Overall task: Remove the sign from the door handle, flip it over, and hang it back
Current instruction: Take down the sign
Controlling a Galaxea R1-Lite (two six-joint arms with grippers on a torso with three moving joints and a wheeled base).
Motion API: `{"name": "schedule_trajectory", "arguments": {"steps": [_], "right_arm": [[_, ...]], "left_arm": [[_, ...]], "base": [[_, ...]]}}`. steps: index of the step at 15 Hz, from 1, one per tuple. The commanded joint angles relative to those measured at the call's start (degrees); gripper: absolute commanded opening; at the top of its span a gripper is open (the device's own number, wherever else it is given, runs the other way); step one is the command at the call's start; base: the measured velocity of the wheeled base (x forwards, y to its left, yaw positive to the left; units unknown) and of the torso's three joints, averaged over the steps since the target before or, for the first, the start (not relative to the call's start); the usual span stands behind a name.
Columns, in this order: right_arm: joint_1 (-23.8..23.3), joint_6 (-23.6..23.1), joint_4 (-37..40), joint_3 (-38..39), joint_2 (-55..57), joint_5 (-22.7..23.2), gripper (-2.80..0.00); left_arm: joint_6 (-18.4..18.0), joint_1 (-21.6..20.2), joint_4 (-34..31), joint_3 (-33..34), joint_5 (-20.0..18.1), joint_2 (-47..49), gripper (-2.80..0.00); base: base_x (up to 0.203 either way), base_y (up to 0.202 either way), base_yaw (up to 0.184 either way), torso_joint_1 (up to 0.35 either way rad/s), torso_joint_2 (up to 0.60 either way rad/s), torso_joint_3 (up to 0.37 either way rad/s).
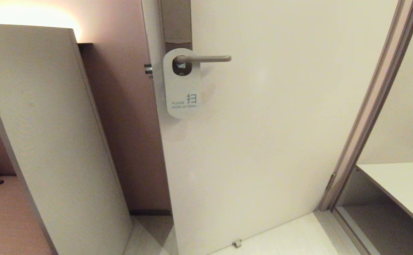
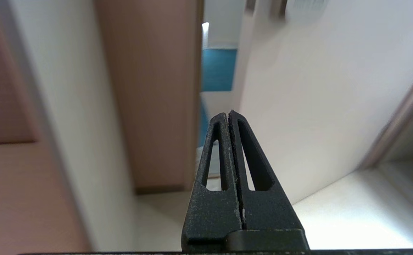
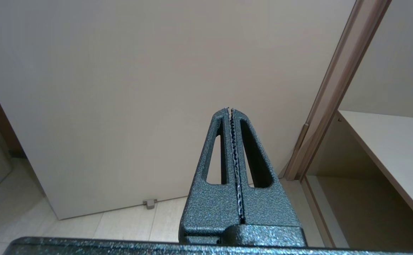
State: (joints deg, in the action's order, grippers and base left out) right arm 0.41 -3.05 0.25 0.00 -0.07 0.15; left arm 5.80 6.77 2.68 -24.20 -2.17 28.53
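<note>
The sign (image 1: 181,85) hangs by its oval hole on the door handle (image 1: 206,58), a slim grey-beige lever on the pale door. Its white side faces out, reading "PLEASE MAKE UP ROOM". Neither arm shows in the head view. My left gripper (image 2: 228,113) is shut with nothing between its fingers and points low toward the door's free edge. My right gripper (image 3: 229,109) is also shut and empty, facing the lower part of the door, far below the handle.
A tall pale panel (image 1: 46,134) leans at the left, close to the door edge. A brown door frame (image 1: 369,106) runs along the right, with a white shelf (image 1: 401,187) beyond it. A small door stop (image 1: 237,243) sits on the floor tiles.
</note>
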Motion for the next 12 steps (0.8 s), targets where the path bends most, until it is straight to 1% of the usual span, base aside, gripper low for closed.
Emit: {"name": "schedule_trajectory", "arguments": {"steps": [1, 3, 4, 5, 7, 9, 10, 12], "right_arm": [[0.0, 0.0, 0.0, 0.0, 0.1, 0.0, -2.80], [0.0, 0.0, 0.0, 0.0, 0.1, 0.0, -2.80], [0.0, 0.0, 0.0, 0.0, 0.1, 0.0, -2.80], [0.0, 0.0, 0.0, 0.0, 0.1, 0.0, -2.80], [0.0, 0.0, 0.0, 0.0, 0.1, 0.0, -2.80], [0.0, 0.0, 0.0, 0.0, 0.1, 0.0, -2.80], [0.0, 0.0, 0.0, 0.0, 0.1, 0.0, -2.80], [0.0, 0.0, 0.0, 0.0, 0.1, 0.0, -2.80]], "left_arm": [[1.6, 0.9, 2.1, -3.4, -0.1, 10.8, -2.80], [2.7, 1.0, 6.4, -6.6, -1.6, 19.3, -2.80], [3.0, 0.8, 8.6, -7.9, -3.4, 23.3, -2.80], [3.1, 0.3, 11.4, -9.3, -6.1, 27.8, -2.80], [3.3, -1.5, 17.0, -12.6, -13.6, 35.7, -2.80], [3.4, -3.9, 20.9, -16.0, -22.1, 42.5, -2.80], [3.3, -4.6, 22.8, -17.5, -25.6, 45.8, -2.80], [3.3, -5.3, 27.5, -19.7, -31.3, 51.3, -2.80]], "base": [[0.000, 0.000, 0.000, 0.000, 0.00, 0.000], [0.000, 0.000, 0.000, 0.000, 0.00, 0.000], [0.000, 0.000, 0.000, 0.000, 0.00, 0.000], [0.000, 0.000, 0.000, 0.000, 0.00, 0.000], [0.000, 0.000, 0.000, 0.000, 0.00, 0.000], [0.000, 0.000, 0.000, 0.000, 0.00, 0.000], [0.000, 0.000, 0.000, 0.000, 0.00, 0.000], [0.000, 0.000, 0.000, 0.000, 0.00, 0.000]]}}
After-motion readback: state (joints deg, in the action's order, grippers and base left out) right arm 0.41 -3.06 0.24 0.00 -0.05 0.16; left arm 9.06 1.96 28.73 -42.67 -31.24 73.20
